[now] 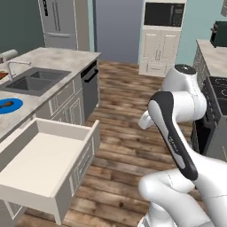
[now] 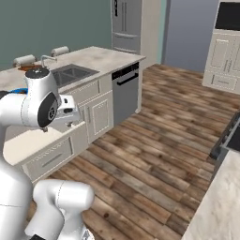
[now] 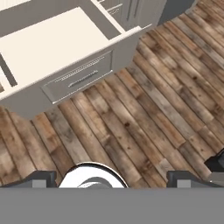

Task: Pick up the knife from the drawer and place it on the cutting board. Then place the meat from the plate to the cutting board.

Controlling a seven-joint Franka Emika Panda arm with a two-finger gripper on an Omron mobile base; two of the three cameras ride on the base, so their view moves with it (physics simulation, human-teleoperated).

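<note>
The drawer stands pulled out below the counter, and its pale inside looks bare. Looking down in the hand view, the drawer and its panelled front lie below and ahead of my gripper, whose fingertips stand wide apart with nothing between them. The knife is hidden; a thin dark strip at the drawer's left side cannot be identified. A blue plate on the counter carries the small brown meat. The reddish cutting board peeks in beyond the sink, also seen as the cutting board.
A steel sink with a faucet is set in the counter, next to a dark dishwasher. Wooden floor stretches right of the drawer. A stove stands at the right, and a fridge at the back.
</note>
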